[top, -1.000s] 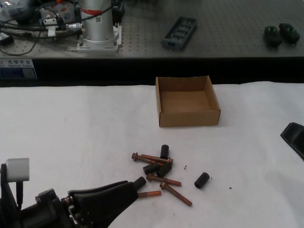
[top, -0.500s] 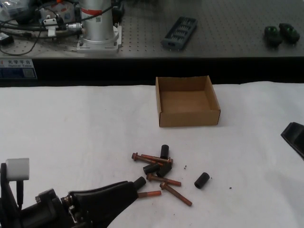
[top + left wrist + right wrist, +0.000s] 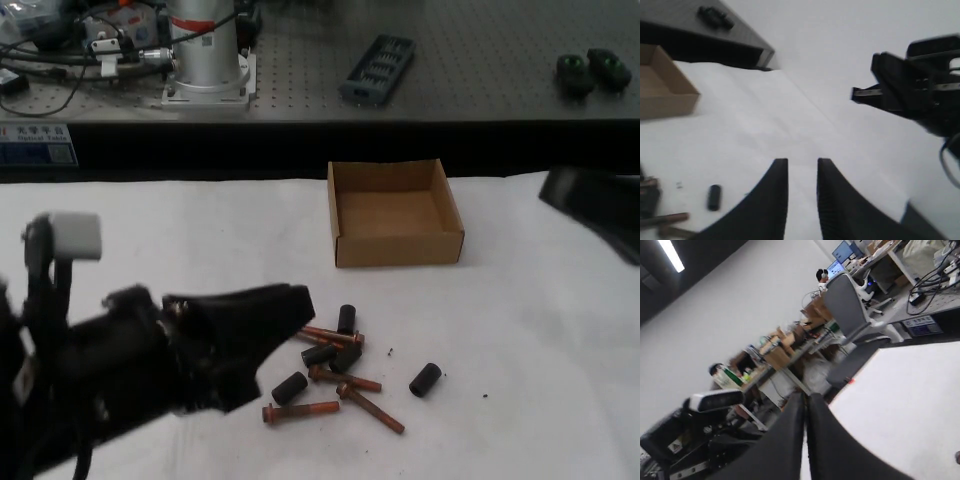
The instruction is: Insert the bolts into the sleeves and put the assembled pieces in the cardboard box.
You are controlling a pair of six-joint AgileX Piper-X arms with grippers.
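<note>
An open cardboard box (image 3: 395, 215) stands at the back edge of the white cloth; its corner (image 3: 660, 85) also shows in the left wrist view. In front of it lie several copper bolts (image 3: 345, 378) mixed with black sleeves (image 3: 330, 353). One bolt (image 3: 300, 410) and one sleeve (image 3: 290, 388) lie apart to the left, and another sleeve (image 3: 425, 379) (image 3: 714, 196) to the right. My left gripper (image 3: 298, 300) (image 3: 802, 167) hangs above the pile's left side, narrowly open and holding nothing. My right gripper (image 3: 806, 399) is shut and holds nothing; its arm (image 3: 590, 205) is at the right edge.
Behind the cloth a dark strip borders a perforated metal bench (image 3: 480, 70) with a metal post base (image 3: 205, 60), cables, a black tray (image 3: 377, 66) and two dark round parts (image 3: 592, 70). Bare cloth (image 3: 170, 240) lies left of the box.
My left arm rose from low at the front left, uncovering the lone bolt and sleeve it hung over. My right arm moved up and inward from the right edge.
</note>
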